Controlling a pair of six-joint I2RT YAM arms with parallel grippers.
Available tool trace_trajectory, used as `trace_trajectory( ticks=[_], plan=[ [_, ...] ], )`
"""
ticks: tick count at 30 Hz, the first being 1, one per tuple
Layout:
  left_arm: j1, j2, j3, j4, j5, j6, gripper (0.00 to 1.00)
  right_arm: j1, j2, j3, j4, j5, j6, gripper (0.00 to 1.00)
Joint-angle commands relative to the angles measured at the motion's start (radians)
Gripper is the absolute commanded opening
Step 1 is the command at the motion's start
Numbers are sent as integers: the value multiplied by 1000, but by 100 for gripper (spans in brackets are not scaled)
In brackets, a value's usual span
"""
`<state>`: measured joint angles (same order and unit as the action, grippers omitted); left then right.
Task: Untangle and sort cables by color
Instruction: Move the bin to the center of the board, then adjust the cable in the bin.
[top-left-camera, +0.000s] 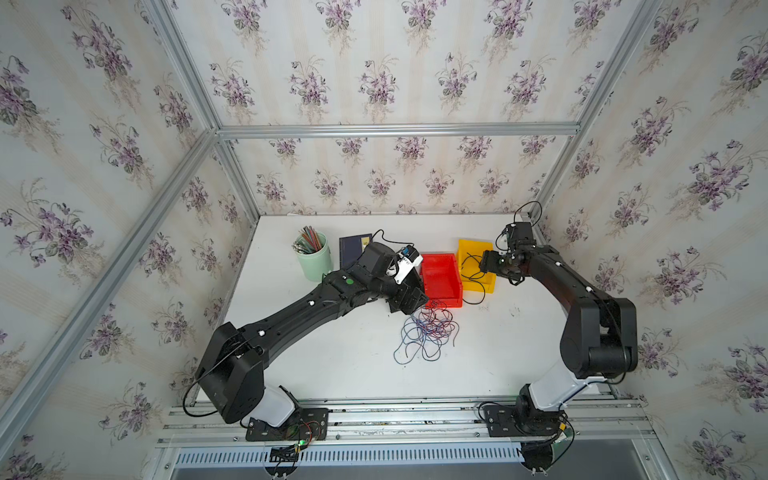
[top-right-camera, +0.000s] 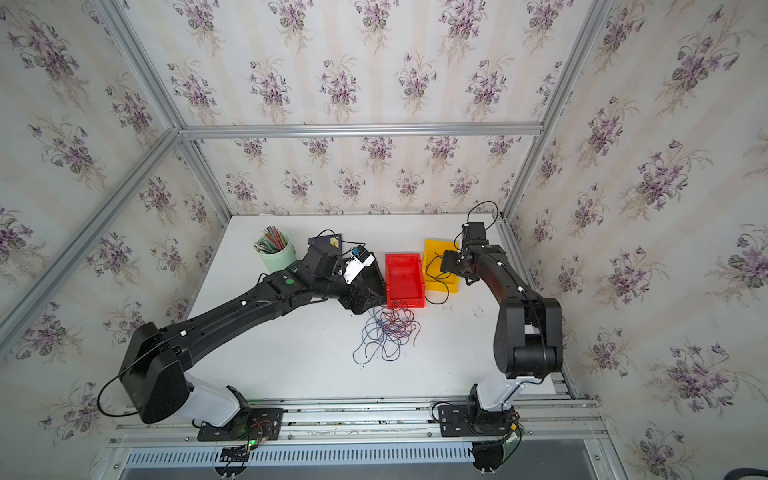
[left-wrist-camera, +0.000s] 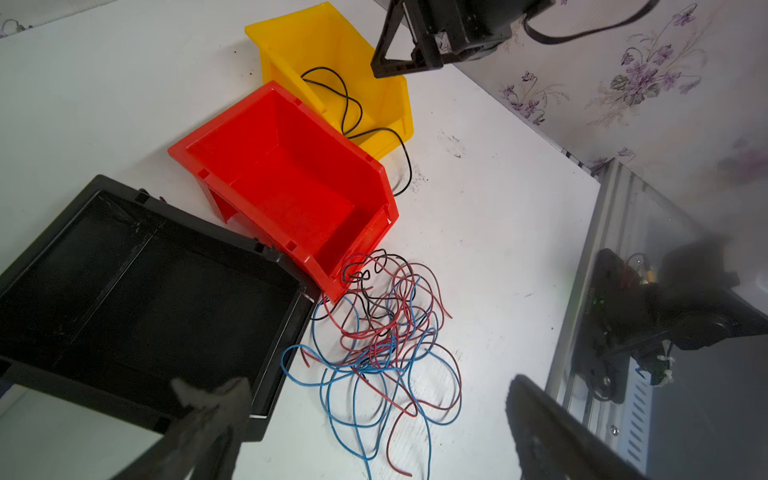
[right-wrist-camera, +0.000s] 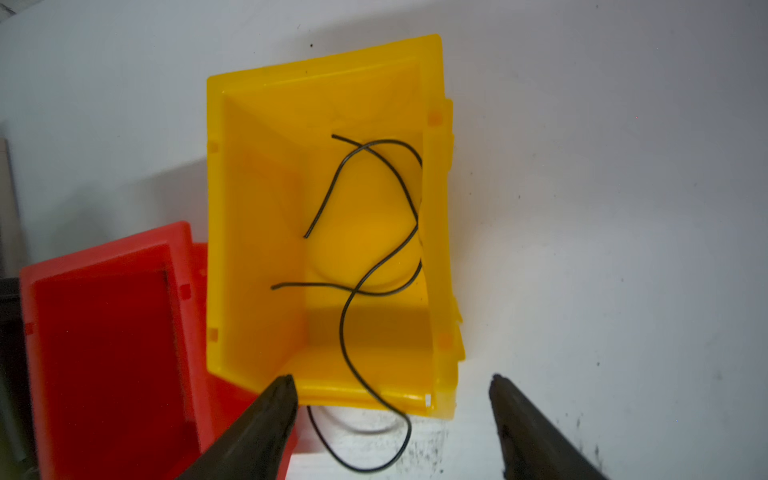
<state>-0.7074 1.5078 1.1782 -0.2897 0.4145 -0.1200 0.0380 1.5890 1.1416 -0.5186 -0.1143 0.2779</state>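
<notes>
Blurred at the lens, the left gripper (left-wrist-camera: 374, 382) holds its two black fingers spread wide with nothing between them. It hangs over the tangle of thin red, blue and black cables (left-wrist-camera: 382, 340) on the white table (left-wrist-camera: 519, 208).

Read the table in the top views as a dial with the far wall at 12. The tangle (top-left-camera: 428, 332) lies near the centre. Its long axis runs from about 1 o'clock, right at the front corner of the empty red plastic bin (left-wrist-camera: 291, 199), down to 7 o'clock.

The right gripper (right-wrist-camera: 390, 377) is at 2 o'clock, above the front lip of the yellow plastic bin (right-wrist-camera: 257, 208). Its jaws are apart and empty. A black cable (right-wrist-camera: 374, 270) curls inside that bin and trails over the lip toward 6 o'clock onto the table; whether it is one strand or two I cannot tell.

My judgement is that the next pick belongs to the right arm. The black cable at the yellow bin sits under its open fingers, while the left gripper is well apart from it. The few black strands sit at the heap's 12 o'clock end, and blue loops reach furthest toward 6.

The left wrist view best shows the empty black plastic bin (left-wrist-camera: 124, 282) beside the red one, which the left arm partly hides in both top views. Only the top views show the mint-green cup of coloured pencils (top-left-camera: 316, 262) and the dark blue book (top-left-camera: 351, 249) at 10 o'clock.
</notes>
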Motion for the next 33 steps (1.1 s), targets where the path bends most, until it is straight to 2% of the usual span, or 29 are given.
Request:
trace_trajectory(
  ticks=[1,4,7,10,13,16,27,33],
  plan=[
    [-3,-3,0,40,0,18,99,0,-97,-126,5,-108,234,76],
    [-2,-17,-12,32,-1,29,99,3,-188,-287,61,-151,359,73],
    [-2,-37,-35,29,1,34,99,3,-203,-401,137,-185,463,65],
    [-3,-58,-60,21,-2,36,99,17,-180,-451,221,-201,560,57],
    [-3,-83,-85,16,-10,33,99,41,-181,-476,310,-157,633,50],
    [-3,-118,-108,10,-22,31,99,51,-152,-474,351,-137,662,45],
    [-3,-180,-158,-26,-51,54,99,52,-76,-465,409,-69,679,40],
    [-3,-165,-144,-29,-51,56,99,53,-27,-441,434,-62,676,30]
  ],
)
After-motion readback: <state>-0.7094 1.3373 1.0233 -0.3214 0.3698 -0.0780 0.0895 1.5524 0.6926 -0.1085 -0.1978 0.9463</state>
